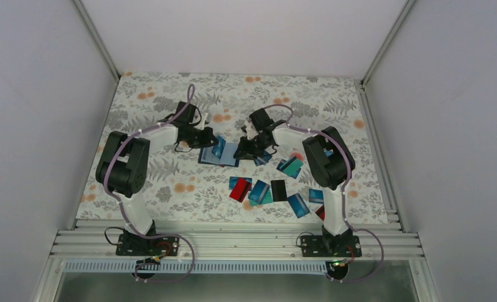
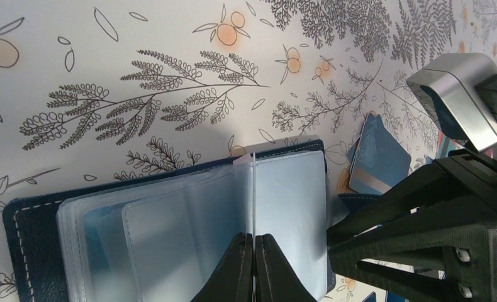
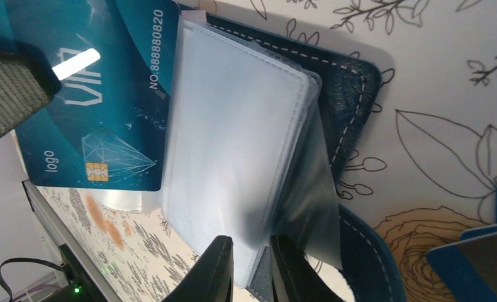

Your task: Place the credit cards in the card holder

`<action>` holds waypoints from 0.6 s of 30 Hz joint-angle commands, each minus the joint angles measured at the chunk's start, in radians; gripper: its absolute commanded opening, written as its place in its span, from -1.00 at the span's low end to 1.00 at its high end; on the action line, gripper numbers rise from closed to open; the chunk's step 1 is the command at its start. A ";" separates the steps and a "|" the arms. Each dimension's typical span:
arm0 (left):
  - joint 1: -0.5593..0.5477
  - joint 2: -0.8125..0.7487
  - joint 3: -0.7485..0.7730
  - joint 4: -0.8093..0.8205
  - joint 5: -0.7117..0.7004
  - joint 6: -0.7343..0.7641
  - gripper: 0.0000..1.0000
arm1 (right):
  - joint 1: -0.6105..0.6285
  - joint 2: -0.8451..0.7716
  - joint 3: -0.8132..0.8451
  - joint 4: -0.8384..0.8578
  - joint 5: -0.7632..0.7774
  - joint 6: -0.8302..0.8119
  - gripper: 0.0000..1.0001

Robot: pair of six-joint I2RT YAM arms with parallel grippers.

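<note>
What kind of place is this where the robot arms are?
Most likely a robot lab test booth: left arm and right arm bolted to a metal rail, plain white walls around a flowery table, and credit cards scattered by a card holder for practice.

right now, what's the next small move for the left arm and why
Likely ease the left gripper forward, sliding the teal card deeper into the card holder. Only the card's far edge sits behind the clear sleeves; most shows outside, and the right gripper is at their edge.
</note>
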 commanded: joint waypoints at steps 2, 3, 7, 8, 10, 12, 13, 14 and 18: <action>0.005 0.012 -0.018 0.041 0.032 -0.003 -0.95 | -0.007 0.032 -0.017 -0.016 0.015 -0.029 -0.72; 0.005 0.014 -0.020 0.040 0.030 -0.006 -0.95 | -0.005 0.035 -0.016 -0.016 0.014 -0.030 -0.72; 0.004 0.021 -0.033 0.028 0.013 -0.025 -0.95 | -0.006 0.045 -0.020 -0.012 0.005 -0.028 -0.75; 0.004 0.021 -0.037 0.024 0.008 -0.031 -0.95 | -0.007 0.045 -0.021 -0.009 0.003 -0.027 -0.75; 0.005 0.020 -0.042 0.009 -0.003 -0.045 -0.95 | -0.006 0.048 -0.027 -0.004 0.003 -0.024 -0.76; 0.005 0.017 -0.042 -0.009 -0.016 -0.051 -0.95 | -0.005 0.049 -0.033 0.000 0.002 -0.021 -0.76; 0.006 0.016 -0.042 -0.015 -0.017 -0.052 -0.95 | -0.006 0.048 -0.036 0.002 0.003 -0.020 -0.77; 0.006 0.017 -0.042 -0.021 -0.015 -0.054 -0.95 | -0.007 0.048 -0.041 0.005 0.003 -0.019 -0.77; 0.007 0.012 -0.038 -0.049 -0.032 -0.060 -0.95 | -0.007 0.048 -0.054 0.010 0.003 -0.015 -0.79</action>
